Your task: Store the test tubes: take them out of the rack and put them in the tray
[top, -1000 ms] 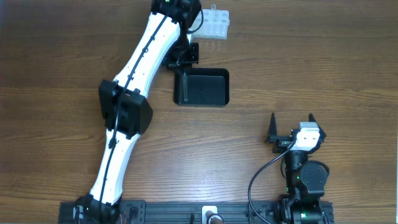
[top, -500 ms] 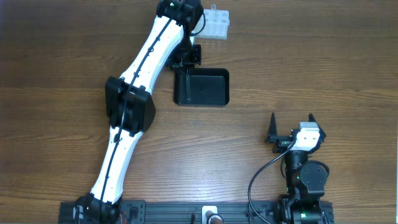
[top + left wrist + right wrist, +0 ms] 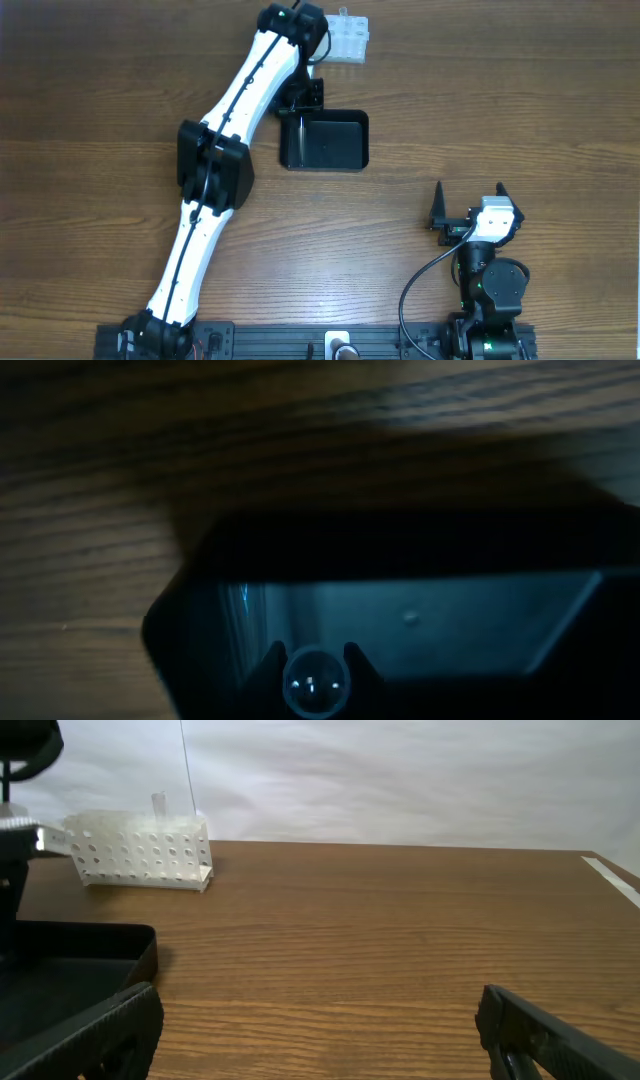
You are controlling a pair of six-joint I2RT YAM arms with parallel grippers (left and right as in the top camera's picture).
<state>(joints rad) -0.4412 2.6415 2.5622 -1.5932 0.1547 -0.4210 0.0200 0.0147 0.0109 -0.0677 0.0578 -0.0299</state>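
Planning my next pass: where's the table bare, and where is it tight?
Bare wood right of the tray and rack, beyond the right gripper. Crowded at the tray's left edge, where the left gripper holds a test tube.

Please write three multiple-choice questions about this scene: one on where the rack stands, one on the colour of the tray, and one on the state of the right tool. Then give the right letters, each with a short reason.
1. Where does the rack stand?
A. apart from the tray, above it in the top view
B. inside the tray
C. touching the tray's lower edge in the top view

2. What colour is the tray?
A. white
B. black
C. red

3. In what state is the right tool?
A. shut on a tube
B. shut on the rack
C. open, holding nothing

Answers:
1 A: bare wood shows between the rack and the tray's upper edge.
2 B: its walls and floor are black against the brown wood.
3 C: its two fingers stand wide apart with only table between them.
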